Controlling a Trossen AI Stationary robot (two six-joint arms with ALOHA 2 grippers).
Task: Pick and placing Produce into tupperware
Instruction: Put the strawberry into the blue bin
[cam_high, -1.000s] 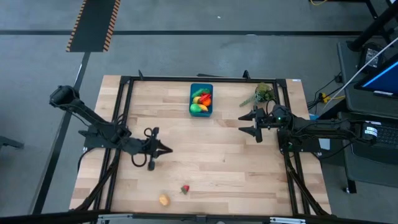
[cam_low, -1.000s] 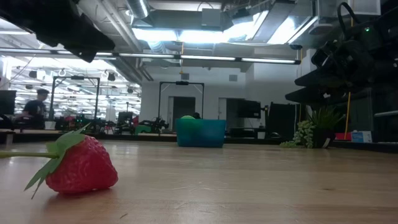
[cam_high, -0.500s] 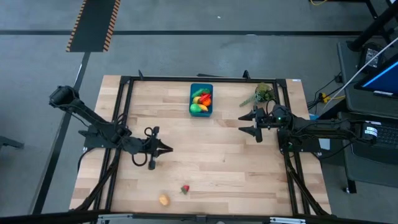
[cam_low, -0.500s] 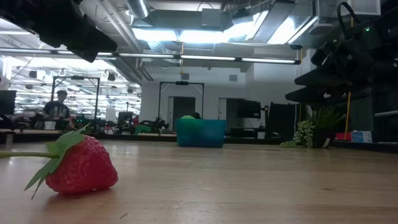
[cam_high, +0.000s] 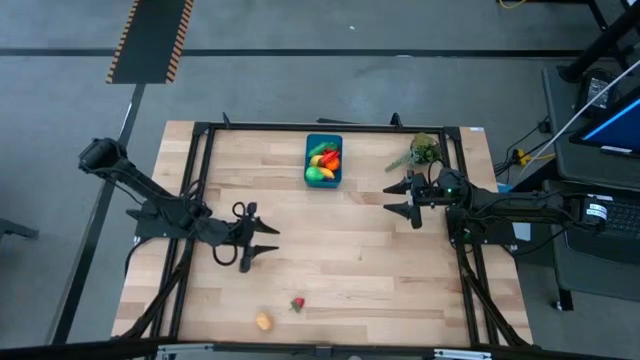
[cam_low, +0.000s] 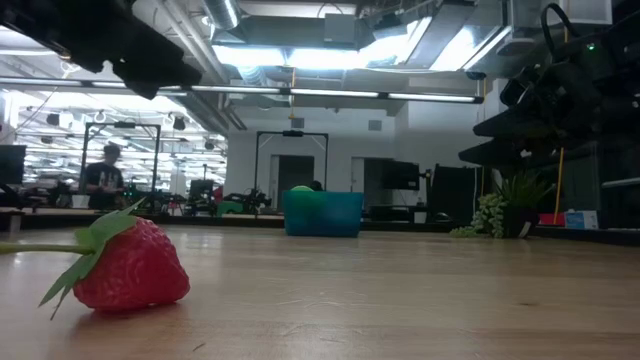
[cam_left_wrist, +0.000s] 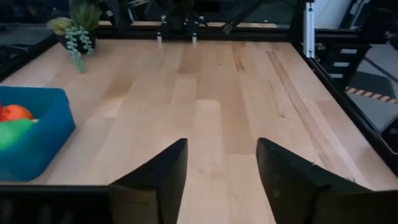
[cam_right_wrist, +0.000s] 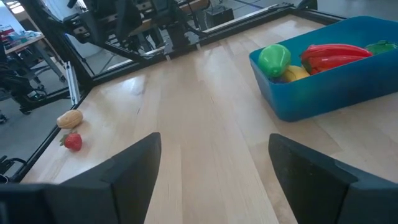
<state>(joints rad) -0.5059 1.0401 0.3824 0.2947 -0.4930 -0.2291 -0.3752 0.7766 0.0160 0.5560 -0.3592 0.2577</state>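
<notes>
Most of the produce already sits in the tupperware (cam_high: 323, 160) at the far middle of the worktop (cam_high: 360, 260): I can make out a red pepper (cam_right_wrist: 334, 53), a green piece (cam_right_wrist: 274, 58) and something yellow beside it. Two pieces are left, by my reckoning: a strawberry (cam_high: 297, 304) and a small orange-tan piece (cam_high: 263, 322), lying near each other by the near edge, well apart from the tub. A leafy sprig (cam_high: 422, 150) stands at the far right and is not part of the job.

My left hand (cam_high: 262, 240) hovers over the left-centre of the worktop, fingers parted and holding nothing; bare wood shows between them in its wrist view. It is nearer the leftover pieces than the right one. My right hand (cam_high: 398, 198) waits on the right side, to the right of the tub and a little nearer me, spread wide and also empty.

I judge the task well along, with those two picks still to do.
</notes>
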